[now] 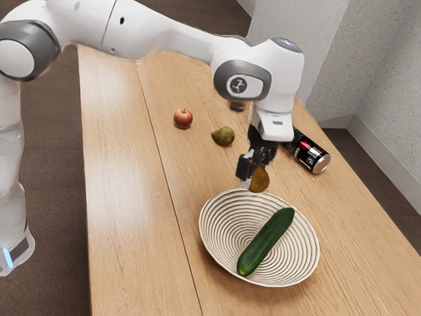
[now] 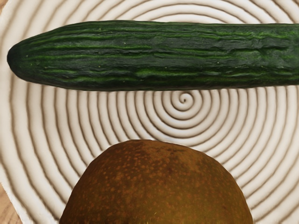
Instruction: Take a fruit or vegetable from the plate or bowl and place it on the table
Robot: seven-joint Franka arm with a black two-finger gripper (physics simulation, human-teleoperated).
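Starting at the near part of the worktop (image 1: 125, 230), seeing the pale, spiral-ribbed bowl (image 1: 220, 230) standing roughly midway between the base-side edge and the opposite, wall-side edge. Seeing the dark green cucumber (image 1: 266, 242) lying slantwise inside, running from the near, base-side part of the bowl toward the far, wall-side part, and passing beside the spiral's centre in the wrist view. Holding the gripper (image 1: 253, 175) high over the bowl's far rim, pointing down, and clamping its fingers on the brown, speckled fruit (image 1: 260, 180), so carrying the task's piece in the air, well clear of the worktop. Looking down past the fruit in the wrist view, facing bare ribs between it and the cucumber. Going farther, noticing the black and red can (image 1: 310, 156) lying on its side close to the wall-side edge, turning a bare metal end toward the near side. Beyond the bowl, finding the greenish pear (image 1: 225, 136) lying on the worktop, pointing its narrow end toward the base-side edge. Farther still, spotting the red apple (image 1: 183, 118) sitting nearer the base-side edge than the pear, apart from it.
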